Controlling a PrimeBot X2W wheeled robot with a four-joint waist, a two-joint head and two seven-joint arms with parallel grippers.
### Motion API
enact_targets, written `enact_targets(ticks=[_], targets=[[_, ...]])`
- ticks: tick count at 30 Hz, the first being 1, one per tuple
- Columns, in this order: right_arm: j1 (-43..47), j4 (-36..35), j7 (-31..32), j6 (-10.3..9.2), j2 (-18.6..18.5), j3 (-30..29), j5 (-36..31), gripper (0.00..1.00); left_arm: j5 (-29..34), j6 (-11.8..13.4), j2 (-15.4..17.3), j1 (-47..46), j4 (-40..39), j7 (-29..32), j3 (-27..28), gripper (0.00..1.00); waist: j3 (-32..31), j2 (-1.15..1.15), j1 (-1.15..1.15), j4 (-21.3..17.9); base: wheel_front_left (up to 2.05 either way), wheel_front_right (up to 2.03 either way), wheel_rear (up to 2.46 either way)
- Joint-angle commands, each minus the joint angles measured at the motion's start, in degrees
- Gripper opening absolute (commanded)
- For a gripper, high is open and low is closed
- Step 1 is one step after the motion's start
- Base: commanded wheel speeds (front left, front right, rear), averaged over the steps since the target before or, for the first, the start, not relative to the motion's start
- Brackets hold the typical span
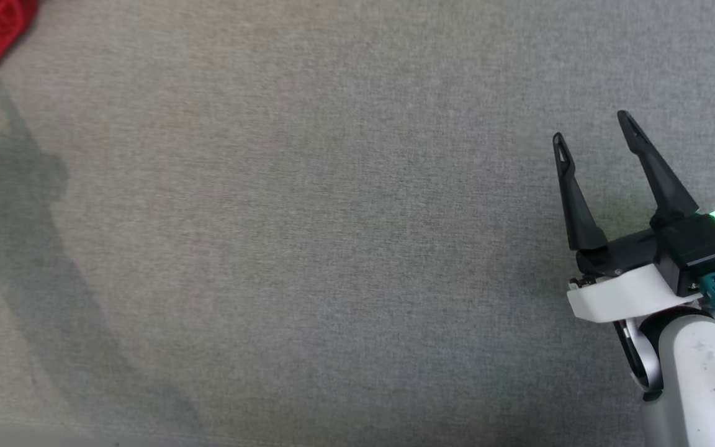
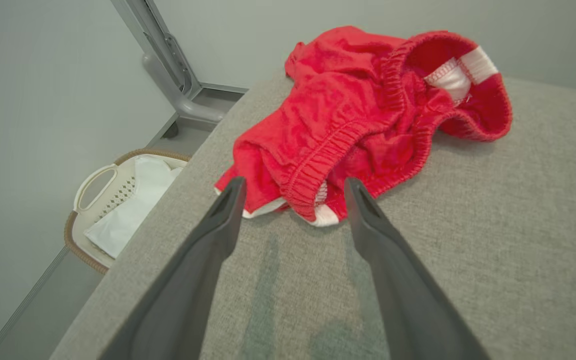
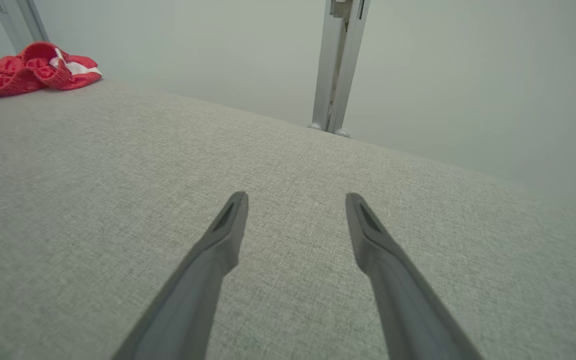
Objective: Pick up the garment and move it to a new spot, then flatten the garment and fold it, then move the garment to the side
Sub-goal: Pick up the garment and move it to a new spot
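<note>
- Grey woven tabletop (image 1: 332, 248), pale walls behind. Wicker-rimmed laundry basket (image 2: 70, 232) stood on the floor off the table's edge, white cloth inside.
- Red garment (image 2: 363, 115) lay crumpled, elastic waistband gaping, at the table's 10 o'clock corner in the head view, close to the edge.
- Left gripper (image 2: 294, 185): fingers spread wide, holding nothing. Heap sat dead ahead at 12 o'clock, nearest hem just at the tips; touching or not, couldn't tell.
- Heap's long axis ran roughly 7 to 1 o'clock in the left wrist view.
- Right gripper (image 1: 591, 126): also spread and empty, out at 3 o'clock, well apart from the garment.
- Judged: left arm was much the nearer, so the pick-up looked to be its job.
</note>
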Motion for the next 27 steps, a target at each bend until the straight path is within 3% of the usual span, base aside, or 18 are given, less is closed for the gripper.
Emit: enact_targets(ticks=[1,7,13,14,15,16,18,27], targets=[[0.01,-0.93,0.18,-0.09,-0.22,-0.19,-0.51,1.00,-0.56,-0.16,0.36,-1.83,1.10,-0.35,-0.04,1.00,5.01,0.00,-0.01,-2.82,0.00,0.00,0.00],[-0.36,-3.67,1.21,-0.09,-0.22,-0.99,-1.35,1.00,-1.01,-0.04,1.16,-4.67,5.69,-2.47,-0.28,1.00,7.46,0.00,-0.01,-3.21,0.00,0.00,0.00],[-0.07,-5.50,1.76,-0.09,-0.22,-1.61,-1.94,1.00,-1.24,2.73,2.33,-8.09,8.36,-6.33,0.74,1.00,8.98,0.00,-0.01,-3.33,0.00,0.00,0.00],[0.13,-5.67,1.72,-0.09,-0.21,-1.69,-1.98,1.00,-1.34,3.18,2.49,-8.63,8.58,-6.88,0.97,0.83,9.07,0.00,-0.01,-3.28,0.00,0.00,0.00],[0.23,-5.69,1.67,-0.09,-0.21,-1.78,-1.90,1.00,-1.35,3.46,2.68,-8.96,8.62,-7.26,1.12,0.58,9.10,0.00,-0.01,-3.23,0.00,0.00,0.00],[0.25,-5.56,1.55,-0.09,-0.22,-1.90,-1.79,1.00,-1.24,3.52,2.84,-9.27,8.67,-7.71,1.17,0.23,9.05,0.00,-0.01,-3.19,0.00,0.00,0.00],[0.18,-5.12,1.18,-0.09,-0.21,-1.81,-1.30,1.00,-0.71,3.33,3.09,-9.45,8.55,-8.23,0.98,0.00,8.71,0.00,-0.01,-3.16,0.00,0.00,0.00],[-1.15,-0.68,-1.24,-0.09,-0.21,-0.40,0.88,1.00,1.42,1.94,5.08,-7.49,3.65,-8.60,0.51,0.00,3.55,0.00,-0.01,-4.74,0.00,0.00,0.00]])
